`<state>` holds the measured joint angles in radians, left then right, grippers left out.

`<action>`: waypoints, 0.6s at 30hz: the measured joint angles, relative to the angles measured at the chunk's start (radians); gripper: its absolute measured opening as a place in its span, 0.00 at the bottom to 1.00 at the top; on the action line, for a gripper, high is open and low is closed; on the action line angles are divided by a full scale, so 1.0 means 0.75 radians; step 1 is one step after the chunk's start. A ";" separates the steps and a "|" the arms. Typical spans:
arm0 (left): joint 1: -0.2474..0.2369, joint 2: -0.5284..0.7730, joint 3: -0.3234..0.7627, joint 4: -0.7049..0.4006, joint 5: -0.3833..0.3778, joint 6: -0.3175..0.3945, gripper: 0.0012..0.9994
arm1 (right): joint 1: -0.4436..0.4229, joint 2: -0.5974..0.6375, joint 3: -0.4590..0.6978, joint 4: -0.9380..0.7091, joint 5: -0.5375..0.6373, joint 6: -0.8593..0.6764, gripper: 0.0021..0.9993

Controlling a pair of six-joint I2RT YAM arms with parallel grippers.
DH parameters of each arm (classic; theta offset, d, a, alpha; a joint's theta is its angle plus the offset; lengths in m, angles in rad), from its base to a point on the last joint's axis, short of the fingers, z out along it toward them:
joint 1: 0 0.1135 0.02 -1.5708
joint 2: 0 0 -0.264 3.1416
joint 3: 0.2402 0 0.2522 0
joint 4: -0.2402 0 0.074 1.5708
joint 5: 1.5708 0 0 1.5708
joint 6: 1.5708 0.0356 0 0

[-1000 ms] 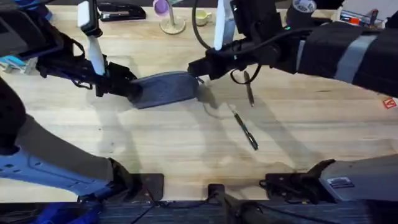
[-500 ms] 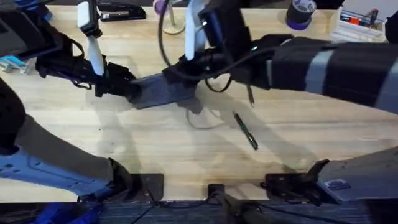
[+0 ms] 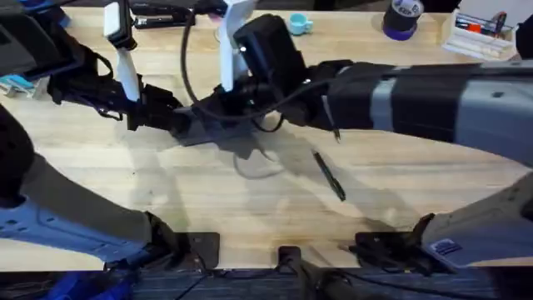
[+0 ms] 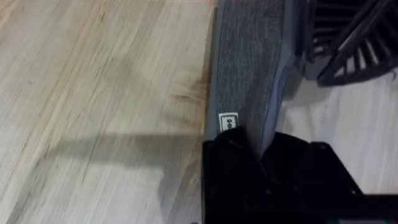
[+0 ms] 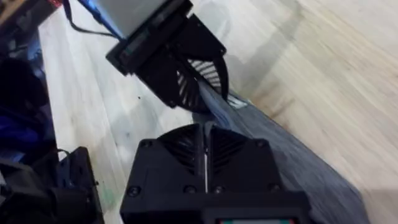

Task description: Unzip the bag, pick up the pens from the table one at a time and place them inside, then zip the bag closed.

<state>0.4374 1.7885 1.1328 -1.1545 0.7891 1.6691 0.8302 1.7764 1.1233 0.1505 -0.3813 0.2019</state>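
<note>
The blue-grey bag [image 3: 210, 132] lies on the table [image 3: 250, 200] left of centre, largely covered by the right arm. My left gripper [image 3: 175, 119] is shut on the bag's left end [image 4: 249, 62], its fingers [image 4: 292, 162] pinching the fabric. My right gripper [image 3: 200, 108] is over the bag's top close to the left gripper [image 5: 168, 68]. Its fingers [image 5: 186, 149] are pressed together on the seam of the bag [image 5: 292, 162], and the zipper pull itself is hidden. One dark pen [image 3: 329, 175] lies bare on the table. Another pen [image 3: 336, 132] pokes out from under the right arm.
Along the far edge stand a black stapler [image 3: 162, 12], a teal cup [image 3: 298, 23], a purple tape roll [image 3: 402, 17] and a white box of pens [image 3: 479, 29]. Open wood lies in front of the bag and around the nearer pen.
My right gripper has travelled left along the bag's top, from its right end to near its left end. The left gripper and both pens have stayed put.
</note>
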 joint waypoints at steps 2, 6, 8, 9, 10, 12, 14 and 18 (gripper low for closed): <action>0.000 0.000 0.000 0.000 0.001 0.000 0.04 | 0.015 0.034 0.032 0.004 0.000 0.006 0.03; 0.000 0.000 0.000 -0.001 0.001 0.000 0.04 | 0.049 0.093 0.092 0.007 -0.001 0.011 0.03; 0.000 0.000 0.000 -0.001 0.001 0.000 0.04 | 0.064 0.123 0.124 0.007 0.000 0.012 0.03; 0.000 0.000 0.000 -0.001 0.001 0.000 0.04 | 0.069 0.134 0.134 0.006 0.000 0.015 0.03; 0.000 0.000 0.000 -0.001 -0.001 0.002 0.04 | 0.076 0.143 0.144 0.006 0.003 0.015 0.03; 0.003 0.000 0.000 -0.001 -0.001 0.008 0.04 | 0.078 0.145 0.150 0.003 0.006 0.015 0.03; 0.004 0.000 0.000 -0.001 -0.001 0.009 0.04 | 0.079 0.145 0.152 -0.001 0.009 0.015 0.03; 0.004 0.000 0.000 -0.001 -0.001 0.009 0.04 | 0.079 0.145 0.155 -0.004 0.011 0.016 0.03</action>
<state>0.4400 1.7885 1.1328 -1.1549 0.7887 1.6760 0.8898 1.8854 1.2392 0.1478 -0.3733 0.2143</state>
